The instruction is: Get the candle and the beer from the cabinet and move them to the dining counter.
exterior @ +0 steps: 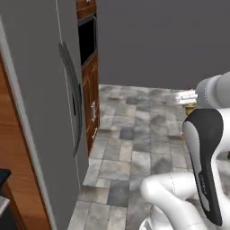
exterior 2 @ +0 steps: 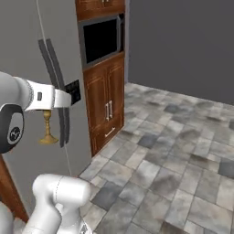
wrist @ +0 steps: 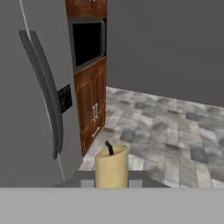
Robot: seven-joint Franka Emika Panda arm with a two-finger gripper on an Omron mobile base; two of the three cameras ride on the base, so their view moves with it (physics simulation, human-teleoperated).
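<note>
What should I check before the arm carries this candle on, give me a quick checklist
1. Candle in the gripper: ok, it sits between the fingers.
2. Candle upright: ok, its brass base hangs level below the hand.
3. Clear of the grey fridge: ok in the hand view, though close in the right base view.
4. Tiled floor ahead free: ok.
5. Dining counter located: cannot tell.
6. Beer located: cannot tell.

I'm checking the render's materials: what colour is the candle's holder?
Brass-gold holder, under the cream candle; clearest in the right base view.
</note>
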